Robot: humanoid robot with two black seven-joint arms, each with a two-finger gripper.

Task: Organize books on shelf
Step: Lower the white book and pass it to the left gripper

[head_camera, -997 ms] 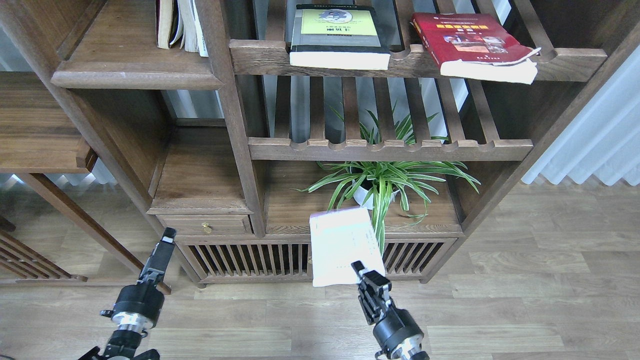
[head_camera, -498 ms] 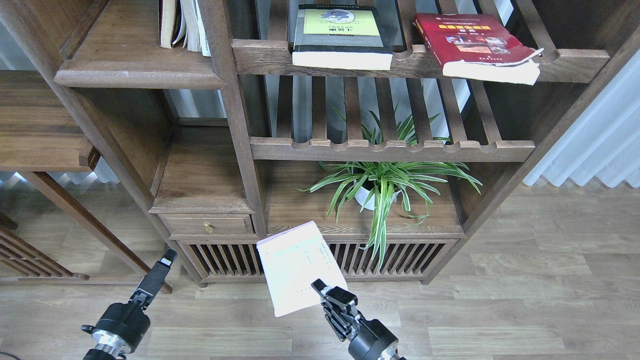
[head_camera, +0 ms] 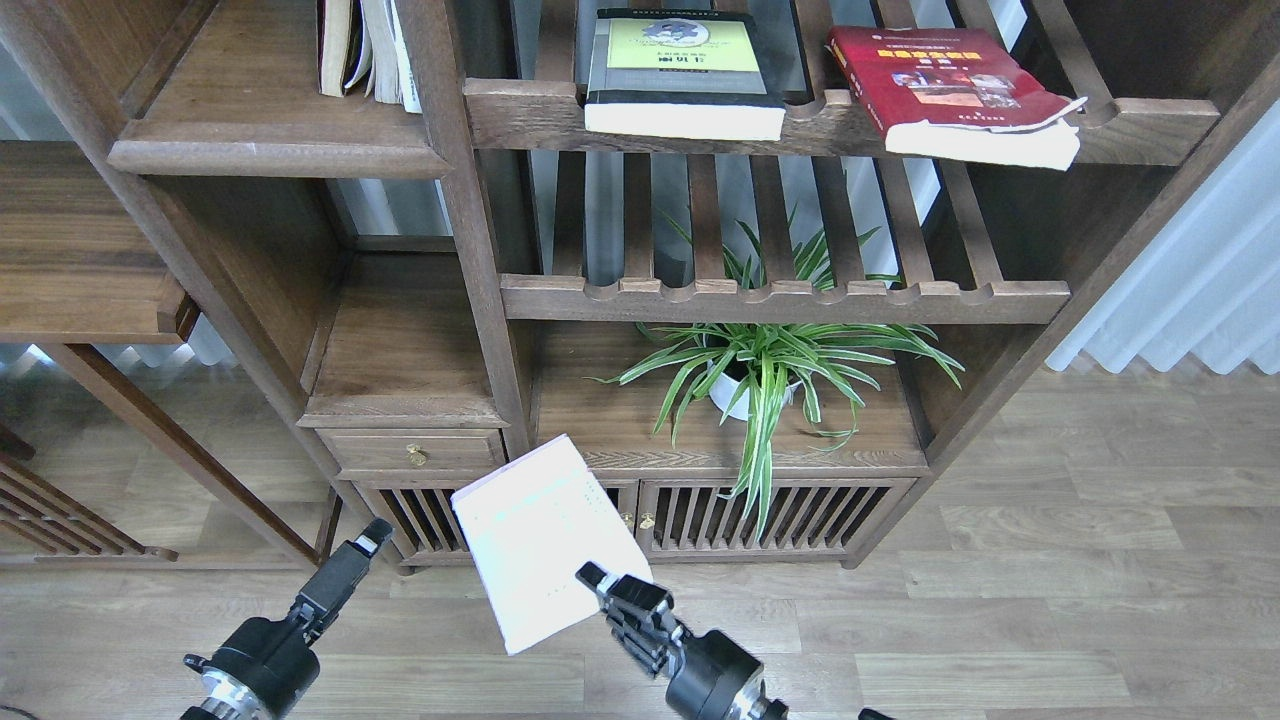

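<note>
Left gripper [head_camera: 350,565] hangs empty, fingers too slim to read, just left of the pale book [head_camera: 545,545]; right gripper [head_camera: 610,592] clamps that book's lower right corner, long axis tilted up-left; the solid shelf [head_camera: 270,155] lies far above, up-left of both arms

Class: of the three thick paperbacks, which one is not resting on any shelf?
The pale lavender-white book, held by the right gripper above the floor. The black-grey book and red book lie flat on the top slatted rack.

Shelf [head_camera: 270,155] dark matt wood; red book [head_camera: 940,85] glossy cover.
</note>
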